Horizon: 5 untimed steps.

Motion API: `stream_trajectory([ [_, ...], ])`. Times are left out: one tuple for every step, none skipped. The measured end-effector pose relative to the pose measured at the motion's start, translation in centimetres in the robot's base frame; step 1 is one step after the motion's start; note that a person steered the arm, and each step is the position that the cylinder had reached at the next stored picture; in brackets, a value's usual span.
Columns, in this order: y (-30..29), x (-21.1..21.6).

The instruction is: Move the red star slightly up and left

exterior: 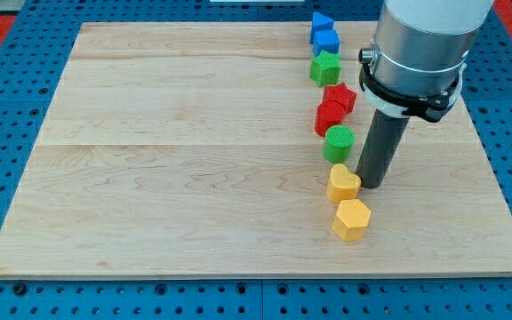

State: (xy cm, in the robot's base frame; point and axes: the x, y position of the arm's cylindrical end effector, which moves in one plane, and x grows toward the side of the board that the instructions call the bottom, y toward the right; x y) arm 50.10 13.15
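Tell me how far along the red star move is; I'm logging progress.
Nothing looks done: the red star sits in the block column, touching the red block. My tip is down beside the yellow heart, below the star. Left: reach the star's lower right and push it up-left.

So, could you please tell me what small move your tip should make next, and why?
Probably I should lift my tip away toward the view's right and top, to reach the lower right side of the red star. At present it sits at the view's right of the yellow heart, below the green cylinder, well short of the star. A red block touches the star's lower left.
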Motion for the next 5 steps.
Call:
stream_trajectory([
  [3.4,-1.1],
  [3.6,-3.8],
  [3.6,-5.8],
  [3.6,-7.4],
  [3.2,-8.7],
])
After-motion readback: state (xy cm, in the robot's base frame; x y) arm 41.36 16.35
